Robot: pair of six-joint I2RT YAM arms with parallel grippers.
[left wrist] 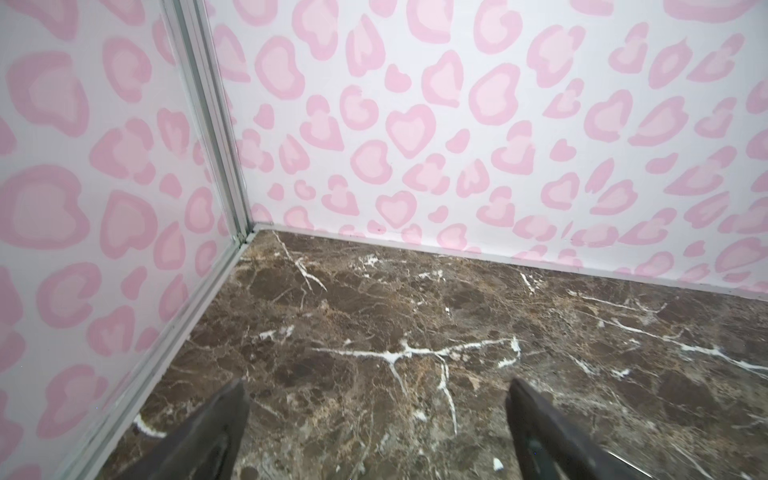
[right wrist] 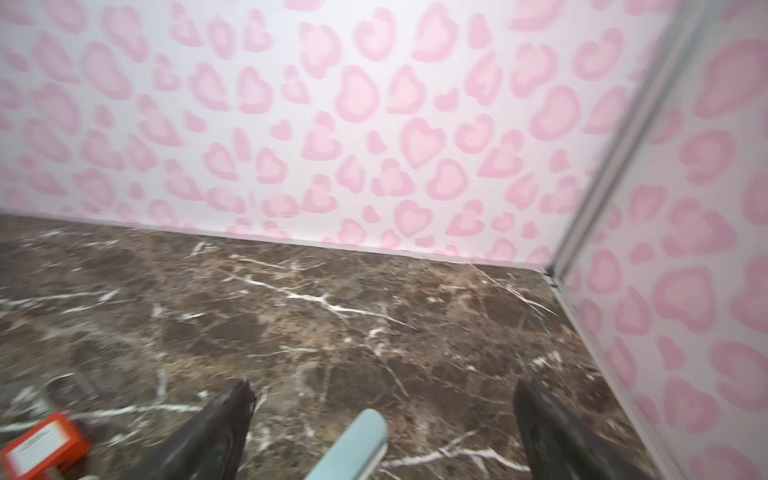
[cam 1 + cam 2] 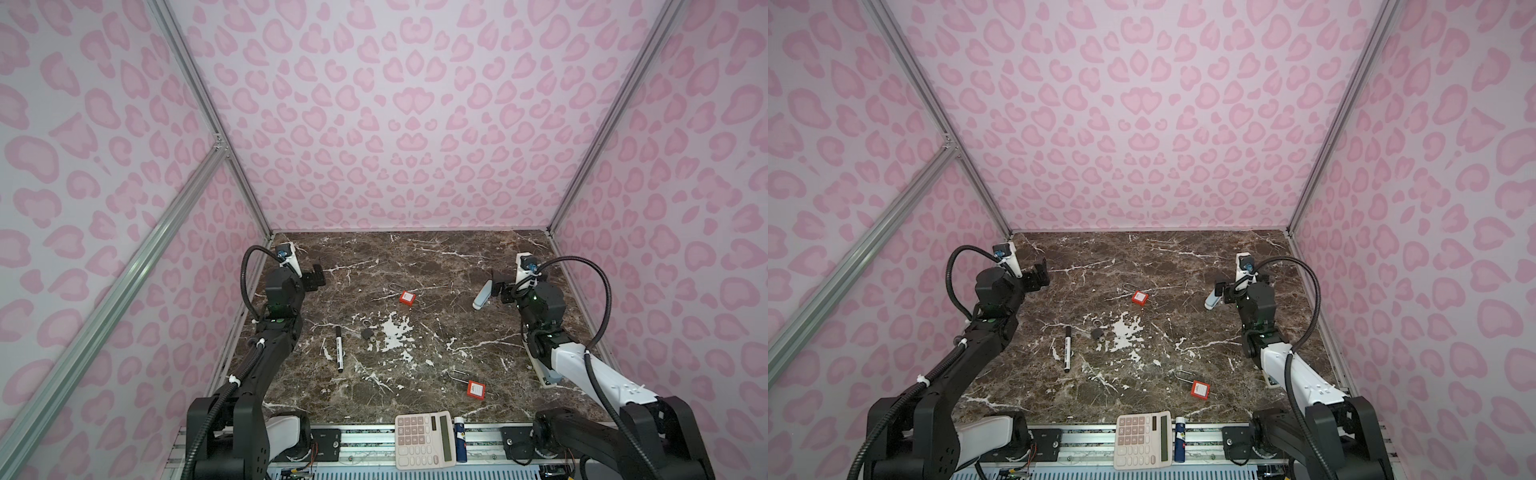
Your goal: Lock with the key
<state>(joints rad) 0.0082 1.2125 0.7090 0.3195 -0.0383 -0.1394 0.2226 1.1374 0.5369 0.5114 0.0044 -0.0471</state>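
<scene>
Two red padlocks with long thin shackles lie on the marble table: one mid-table (image 3: pixel 407 298) (image 3: pixel 1140 297) (image 2: pixel 41 449), one near the front right (image 3: pixel 476 389) (image 3: pixel 1200 389). A small dark lock (image 3: pixel 367 333) (image 3: pixel 1097 333) lies left of centre. I cannot make out a key for certain. My left gripper (image 3: pixel 316 277) (image 3: pixel 1040 272) (image 1: pixel 376 384) is open over bare table at the far left. My right gripper (image 3: pixel 498 286) (image 3: pixel 1221 289) (image 2: pixel 382 386) is open at the far right, with a pale blue oblong thing (image 3: pixel 481 300) (image 2: pixel 361 440) lying under it, untouched by either finger.
A black-and-white marker (image 3: pixel 339 349) lies left of the dark lock. A calculator (image 3: pixel 424 439) and a blue-capped tube (image 3: pixel 459 444) sit on the front rail. Pink patterned walls with metal frame posts (image 1: pixel 216 137) close in the table on three sides.
</scene>
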